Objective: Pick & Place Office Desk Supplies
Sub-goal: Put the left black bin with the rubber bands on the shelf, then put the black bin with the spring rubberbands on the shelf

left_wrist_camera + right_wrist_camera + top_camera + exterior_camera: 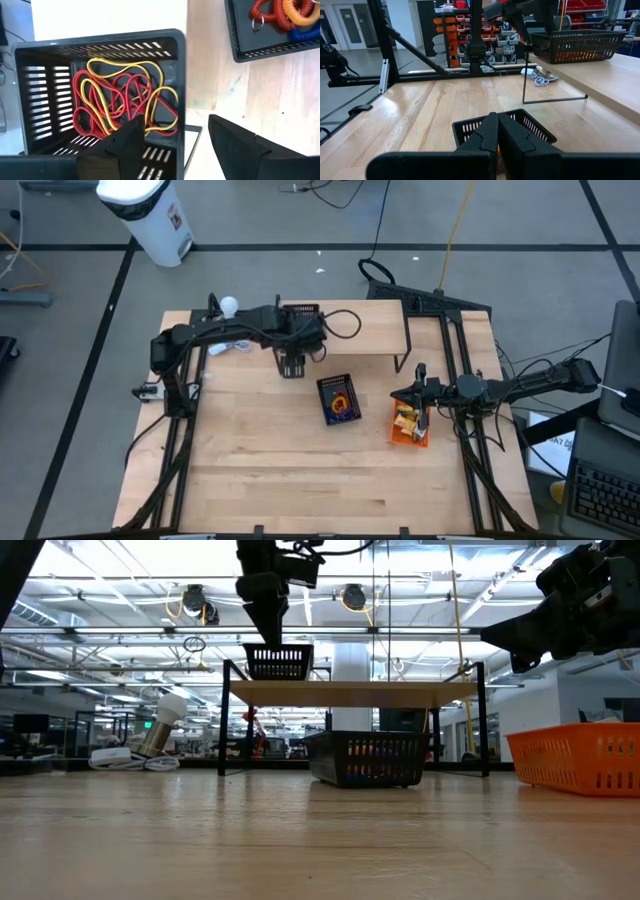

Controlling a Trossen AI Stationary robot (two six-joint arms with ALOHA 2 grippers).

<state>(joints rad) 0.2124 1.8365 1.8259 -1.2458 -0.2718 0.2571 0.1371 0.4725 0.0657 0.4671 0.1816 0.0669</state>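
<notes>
The left claw [292, 366] hangs just off the front edge of a raised wooden shelf [370, 330] at the back of the bench [280, 470], its fingers [235, 145] spread apart with the rim of the basket before it between them. Right before it, on the shelf, sits a small black mesh basket [45, 90] holding a tangle of red and yellow elastic loops [125, 97] — the loops lie loose on the basket floor, clear of the fingers.

Nearer the middle of the bench stands a second black basket [337, 399] with coiled loops [280, 15] in red, orange and blue inside. To its right, an orange basket [408, 426] holds small yellow items, too small to make out.

The right claw [421, 393] hovers over the orange basket's far side, its fingers [492, 132] pressed together and holding nothing that can be seen.

At the back left corner of the bench, a white ball-topped stand [229, 307] rests beside the left arm — well apart from all three baskets.
</notes>
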